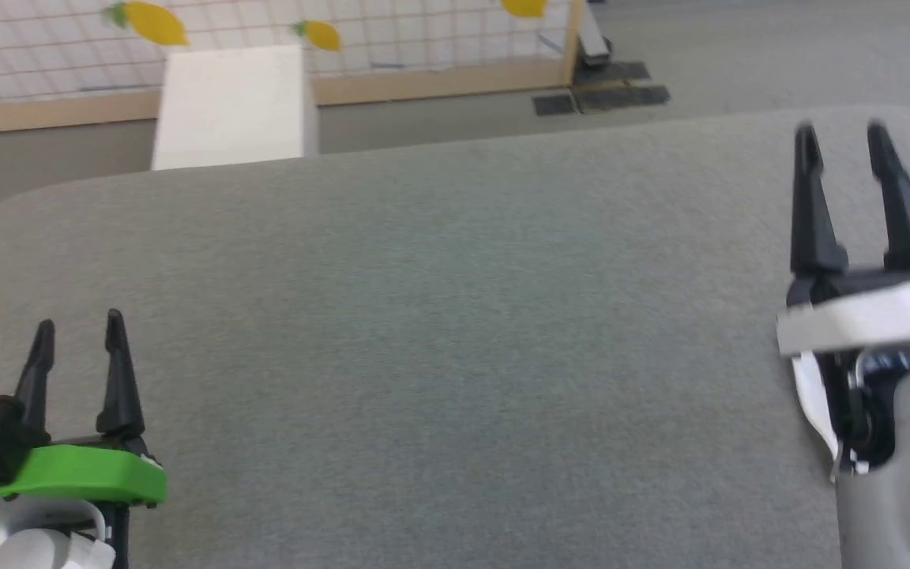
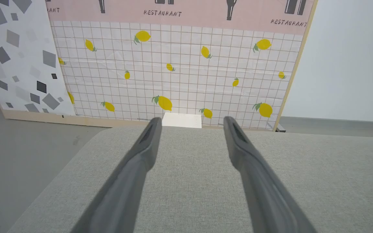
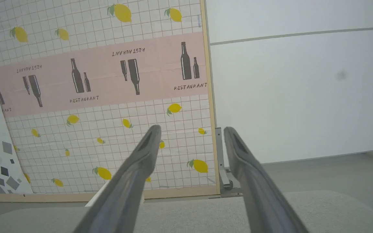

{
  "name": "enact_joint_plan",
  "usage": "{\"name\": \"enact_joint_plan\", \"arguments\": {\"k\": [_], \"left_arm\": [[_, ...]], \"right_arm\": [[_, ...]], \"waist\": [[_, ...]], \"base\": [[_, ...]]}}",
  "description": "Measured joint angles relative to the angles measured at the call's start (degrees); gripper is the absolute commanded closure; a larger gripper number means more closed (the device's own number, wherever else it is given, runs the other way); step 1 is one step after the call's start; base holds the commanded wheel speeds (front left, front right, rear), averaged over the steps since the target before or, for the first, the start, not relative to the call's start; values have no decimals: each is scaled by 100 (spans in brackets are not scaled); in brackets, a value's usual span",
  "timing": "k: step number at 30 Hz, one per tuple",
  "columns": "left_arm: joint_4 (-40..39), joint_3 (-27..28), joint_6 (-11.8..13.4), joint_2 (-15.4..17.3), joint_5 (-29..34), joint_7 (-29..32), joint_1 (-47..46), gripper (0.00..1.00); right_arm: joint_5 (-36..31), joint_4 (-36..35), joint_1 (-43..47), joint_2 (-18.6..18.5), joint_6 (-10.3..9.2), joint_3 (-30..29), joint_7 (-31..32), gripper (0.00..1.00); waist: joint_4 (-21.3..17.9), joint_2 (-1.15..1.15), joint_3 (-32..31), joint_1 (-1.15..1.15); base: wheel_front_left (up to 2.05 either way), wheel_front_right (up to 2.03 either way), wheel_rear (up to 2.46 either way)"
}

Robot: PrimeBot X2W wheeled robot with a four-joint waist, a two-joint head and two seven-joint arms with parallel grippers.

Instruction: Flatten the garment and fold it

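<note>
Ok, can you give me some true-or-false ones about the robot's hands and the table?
1. The left gripper has its two fingers apart. True.
2. The right gripper is clamped shut. False: its fingers stand apart with nothing between them.
3. The wall panel behind the table has yellow lemons printed on it. True.
4. The table is bright red. False: it is covered in grey fabric.
5. A white box stands beyond the table's far edge. True.
</note>
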Motion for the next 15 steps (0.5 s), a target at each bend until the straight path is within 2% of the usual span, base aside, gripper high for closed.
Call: {"name": "enact_joint_plan", "arguments": {"k": [8,15], "left_arm": [[215,-162,118,-116,211,-33,-1,0],[393,-247,122,-199,207,-33,8,0]], "right_arm": [[253,402,932,13,-1,-134,-534,0],[234,503,1455,14,-1,-167,-687,0]], "waist": [[447,0,-283,0],[564,0,-418,0]], "base": [[0,0,0],[0,0,0]]}}
